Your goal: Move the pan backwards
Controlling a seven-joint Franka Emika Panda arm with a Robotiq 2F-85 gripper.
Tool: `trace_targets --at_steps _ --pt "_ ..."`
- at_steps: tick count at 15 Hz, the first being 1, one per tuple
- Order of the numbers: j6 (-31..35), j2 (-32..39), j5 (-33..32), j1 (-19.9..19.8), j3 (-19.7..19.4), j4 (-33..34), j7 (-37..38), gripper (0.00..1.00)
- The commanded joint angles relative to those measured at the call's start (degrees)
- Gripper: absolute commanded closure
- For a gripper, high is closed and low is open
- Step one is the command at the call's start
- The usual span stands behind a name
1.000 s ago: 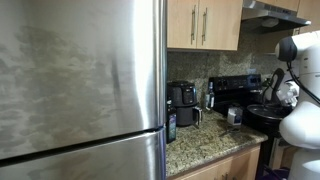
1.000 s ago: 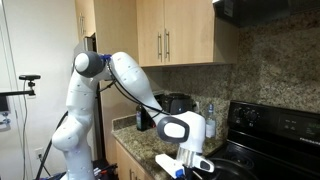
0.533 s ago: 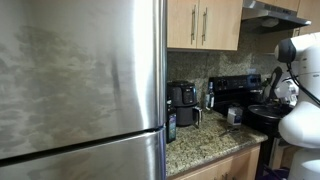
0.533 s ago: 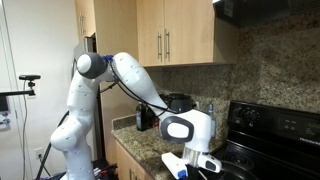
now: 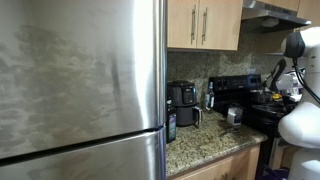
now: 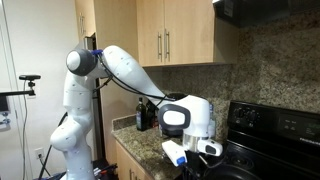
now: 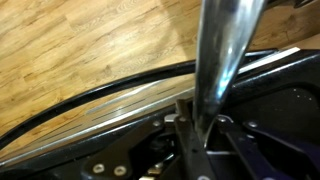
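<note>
The wrist view shows the pan's shiny metal handle (image 7: 225, 50) running down between the fingers of my gripper (image 7: 200, 125), which is shut on it. The oven door's dark curved handle (image 7: 100, 105) sweeps across that view, with wooden floor beyond it. In an exterior view the black pan (image 5: 262, 113) sits on the stove at the right, partly hidden by my white arm. From the opposite side, my gripper (image 6: 203, 151) hangs low over the stove's front edge, and the pan itself is hard to make out there.
A large steel fridge (image 5: 80, 80) fills the left. On the granite counter (image 5: 200, 142) stand a small black air fryer (image 5: 182, 103) and bottles. The black stove (image 6: 270, 130) has a raised back panel against the stone wall. Wooden cabinets (image 6: 170, 40) hang above.
My jaws have closed on the pan's handle. The wrist has shifted up and towards the stove, and the arm's upper links have swung with it.
</note>
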Motion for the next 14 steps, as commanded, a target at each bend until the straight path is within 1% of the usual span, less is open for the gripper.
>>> trace_targets --at_steps 1,6,8,11,14 --pt "-0.60 -3.48 2.31 -1.21 1.03 -0.45 -1.14 1.00" --pt "3.37 -5.02 4.35 -0.08 2.53 -1.61 -1.65 1.00" --pt "4.71 -7.94 6.44 0.60 3.87 -1.97 -2.41 1.00" --pt "4.58 -11.45 8.77 2.27 5.52 -0.82 -2.07 1.00" --pt "6.71 -12.17 9.86 4.44 6.43 0.51 -0.70 1.00"
